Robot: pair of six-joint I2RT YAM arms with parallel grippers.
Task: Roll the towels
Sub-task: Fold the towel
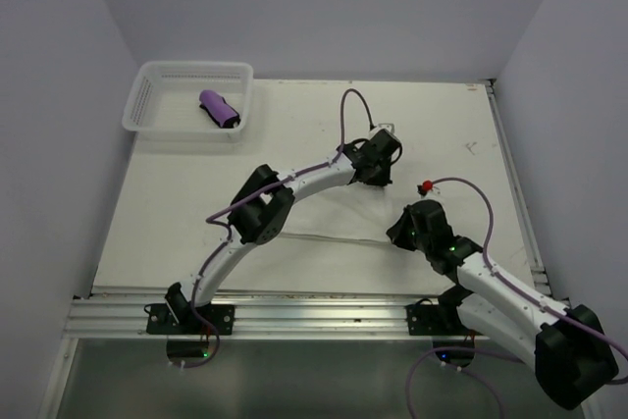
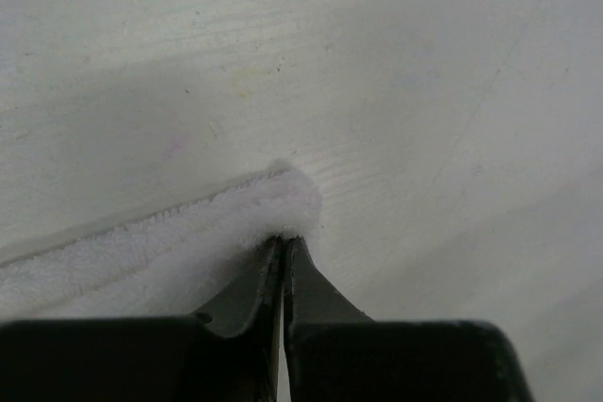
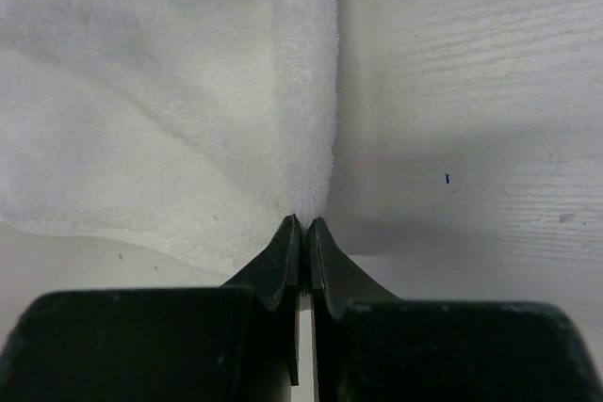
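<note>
The large fluffy white towel (image 1: 334, 215) lies flat on the white table and is hard to tell from it in the top view. My left gripper (image 1: 381, 172) (image 2: 285, 240) is shut on a corner of the white towel (image 2: 188, 251). My right gripper (image 1: 406, 233) (image 3: 304, 221) is shut on the towel's (image 3: 170, 120) right edge near its corner. The small purple towel (image 1: 220, 110) with dark trim lies rolled up inside the basket at the back left.
The white plastic mesh basket (image 1: 147, 105) stands at the table's back left corner. Grey walls close in the table on the left, back and right. An aluminium rail (image 1: 314, 316) with both arm bases runs along the near edge.
</note>
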